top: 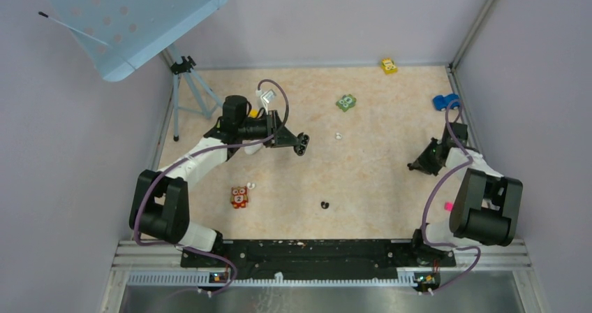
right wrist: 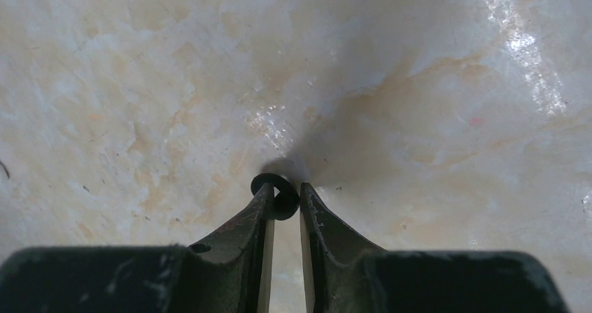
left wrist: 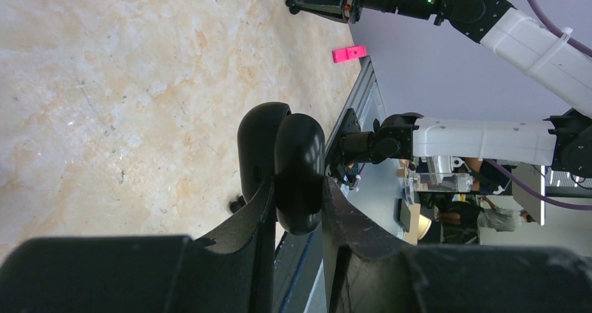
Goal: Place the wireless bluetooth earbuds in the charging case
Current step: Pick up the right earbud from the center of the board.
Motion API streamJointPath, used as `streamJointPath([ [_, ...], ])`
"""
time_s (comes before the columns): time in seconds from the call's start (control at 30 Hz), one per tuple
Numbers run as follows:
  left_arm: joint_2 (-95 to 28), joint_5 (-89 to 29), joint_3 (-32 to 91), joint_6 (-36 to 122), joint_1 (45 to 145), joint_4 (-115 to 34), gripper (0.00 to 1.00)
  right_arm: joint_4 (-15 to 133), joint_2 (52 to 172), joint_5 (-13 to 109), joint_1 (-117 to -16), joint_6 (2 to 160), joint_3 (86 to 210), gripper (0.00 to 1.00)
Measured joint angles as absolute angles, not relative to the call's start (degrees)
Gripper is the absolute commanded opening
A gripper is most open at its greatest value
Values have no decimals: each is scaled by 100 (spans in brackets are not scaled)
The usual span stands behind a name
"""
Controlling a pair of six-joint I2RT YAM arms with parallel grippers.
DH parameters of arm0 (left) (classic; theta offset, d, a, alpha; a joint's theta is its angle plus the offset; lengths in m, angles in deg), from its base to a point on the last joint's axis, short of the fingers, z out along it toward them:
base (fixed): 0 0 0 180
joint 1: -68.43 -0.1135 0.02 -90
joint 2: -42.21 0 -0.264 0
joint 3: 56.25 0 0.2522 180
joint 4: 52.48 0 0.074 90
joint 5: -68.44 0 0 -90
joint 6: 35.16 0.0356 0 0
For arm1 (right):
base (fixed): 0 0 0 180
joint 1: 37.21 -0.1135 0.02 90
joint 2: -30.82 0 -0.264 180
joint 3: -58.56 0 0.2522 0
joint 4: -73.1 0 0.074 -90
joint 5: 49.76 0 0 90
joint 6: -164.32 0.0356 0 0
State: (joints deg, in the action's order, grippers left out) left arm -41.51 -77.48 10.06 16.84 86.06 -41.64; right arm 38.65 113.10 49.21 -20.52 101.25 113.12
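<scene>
**Top external view.**
- Left claw (top: 297, 141): closed on the charging case (top: 303, 144), a black clamshell held off the surface (top: 377, 187).
- Right claw (top: 417, 165): low over the surface, far to the right of the left claw. Its jaws cannot be read from here.
- Loose earbuds: a white bud (top: 338, 136) lies just right of the left claw. A second white bud (top: 250, 185) lies nearer than that claw and to its left, beside an orange owl figure (top: 239, 197). A black bud (top: 324, 205) lies between the two claws, on the near side.
- Writing: the owl's belly carries the number 2.

**Left wrist view.**
- Left claw (left wrist: 297, 194): both fingers clamp the charging case (left wrist: 283, 152) by its sides, and its two rounded halves stand apart.
- The black bud (left wrist: 236, 205) shows just beyond the left finger.
- No brand shows on the case.

**Right wrist view.**
- Right claw (right wrist: 286, 195): jaws nearly together, pinching a black ring-tipped piece (right wrist: 285, 202) at the very tips, close above the surface.
- Judgement: likely a bud seen from its ear tip, though I cannot tell for sure.
- No lettering.

**Handling note (judgement).**
- The pinch is at the tip edge only, so the piece could twist or slip. Lift slowly and keep the pressure light.
- Hold the case steady with its wells facing the right claw.
- Line the bud up over a well before letting go.
</scene>
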Motion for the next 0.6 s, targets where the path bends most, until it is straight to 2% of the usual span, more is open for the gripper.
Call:
streamJointPath([
  [0.3, -4151, -7767, 1006, 1680, 8606, -4169, 0, 4007, 11153, 5074, -2052, 9996, 11124, 20],
  [0.6, -4151, -7770, 1006, 1680, 8606, -4171, 0, 4012, 10963, 5207, -2052, 9937, 11002, 5],
])
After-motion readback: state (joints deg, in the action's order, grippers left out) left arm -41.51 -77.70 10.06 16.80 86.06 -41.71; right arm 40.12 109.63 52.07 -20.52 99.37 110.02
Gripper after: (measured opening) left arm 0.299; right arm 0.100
